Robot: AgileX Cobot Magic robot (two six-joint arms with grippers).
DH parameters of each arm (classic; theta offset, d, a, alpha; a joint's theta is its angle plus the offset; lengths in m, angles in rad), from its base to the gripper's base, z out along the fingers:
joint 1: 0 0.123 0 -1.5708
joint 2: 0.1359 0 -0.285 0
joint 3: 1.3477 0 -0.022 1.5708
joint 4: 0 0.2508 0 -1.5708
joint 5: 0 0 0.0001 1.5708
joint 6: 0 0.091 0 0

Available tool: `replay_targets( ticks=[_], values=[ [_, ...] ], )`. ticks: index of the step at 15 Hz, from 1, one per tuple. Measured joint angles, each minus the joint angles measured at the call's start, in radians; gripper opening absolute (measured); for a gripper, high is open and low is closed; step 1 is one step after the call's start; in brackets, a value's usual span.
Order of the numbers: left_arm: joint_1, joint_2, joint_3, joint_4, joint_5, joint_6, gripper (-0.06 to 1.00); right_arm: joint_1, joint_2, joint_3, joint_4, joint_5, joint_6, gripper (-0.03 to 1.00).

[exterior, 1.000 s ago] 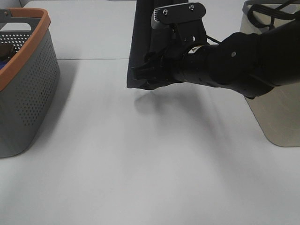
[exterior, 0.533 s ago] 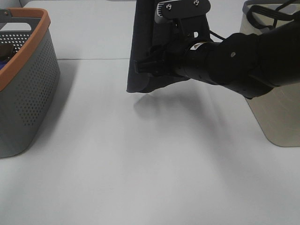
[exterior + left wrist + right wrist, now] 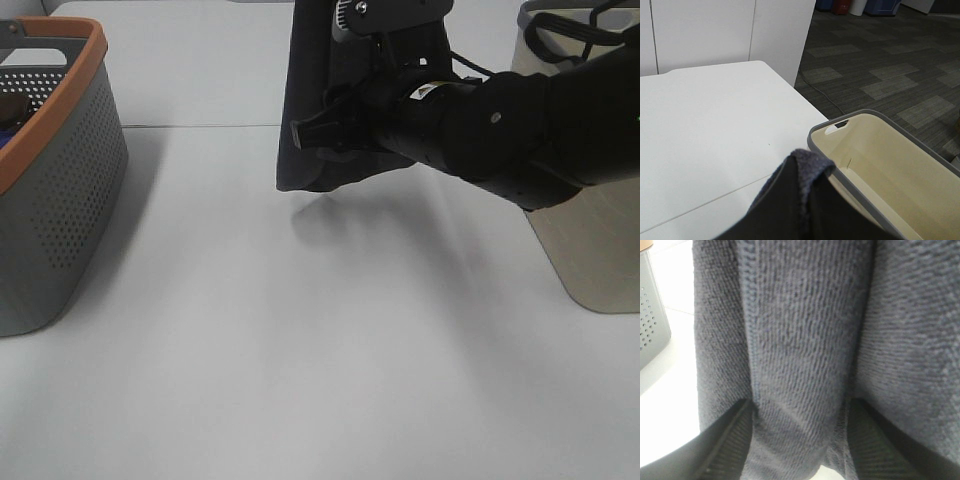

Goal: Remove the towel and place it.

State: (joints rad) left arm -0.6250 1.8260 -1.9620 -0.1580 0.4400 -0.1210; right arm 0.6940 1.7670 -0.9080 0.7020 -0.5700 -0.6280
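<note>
The dark navy towel (image 3: 305, 80) hangs down over the far middle of the white table (image 3: 300, 350), and its top runs out of the exterior view. My left gripper (image 3: 802, 200) is shut on a bunched top edge of the towel (image 3: 807, 165); it is above the frame in the exterior view. Reaching in from the right, my right gripper (image 3: 312, 135) is at the towel's lower part. In the right wrist view a thick fold of towel (image 3: 800, 330) fills the gap between the two fingers (image 3: 725, 445), which press on it from both sides.
A grey perforated basket with an orange rim (image 3: 60, 170) stands at the left edge; its wall also shows in the right wrist view (image 3: 650, 325). A beige bin with a grey rim (image 3: 590, 250) stands at the right, partly behind my right arm, and shows as a bin (image 3: 880, 160) below the left wrist.
My right gripper has risen a little along the hanging towel and narrowed onto its fold. The towel's lower edge has shifted slightly right. The left gripper has stayed shut.
</note>
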Motion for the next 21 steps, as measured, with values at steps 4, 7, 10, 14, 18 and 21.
replay_targets(
  ticks=[4, 7, 10, 14, 18, 21],
  values=[
    [0.0, 0.0, 0.0, 0.0, 0.0, 0.001, 0.0, 0.0, 0.051, 0.0, 0.03, -0.016, -0.005, 0.54],
    [0.0, 0.0, 0.0, 0.0, 0.0, 0.001, 0.0, 0.0, 0.057, 0.0, 0.042, -0.018, -0.005, 0.43],
    [0.0, 0.0, 0.0, 0.0, 0.012, 0.001, 0.0, 0.0, 0.057, 0.0, 0.044, -0.02, -0.006, 0.22],
    [0.0, 0.0, 0.0, 0.019, 0.018, 0.002, 0.0, 0.0, 0.057, 0.0, 0.052, 0.004, -0.006, 0.0],
    [0.011, 0.0, 0.0, 0.073, 0.057, 0.002, 0.0, 0.0, 0.028, -0.001, 0.052, 0.213, -0.017, 0.0],
    [0.075, 0.0, 0.0, 0.089, 0.144, 0.0, 0.0, 0.0, -0.064, -0.001, 0.052, 0.462, -0.023, 0.0]
  ],
)
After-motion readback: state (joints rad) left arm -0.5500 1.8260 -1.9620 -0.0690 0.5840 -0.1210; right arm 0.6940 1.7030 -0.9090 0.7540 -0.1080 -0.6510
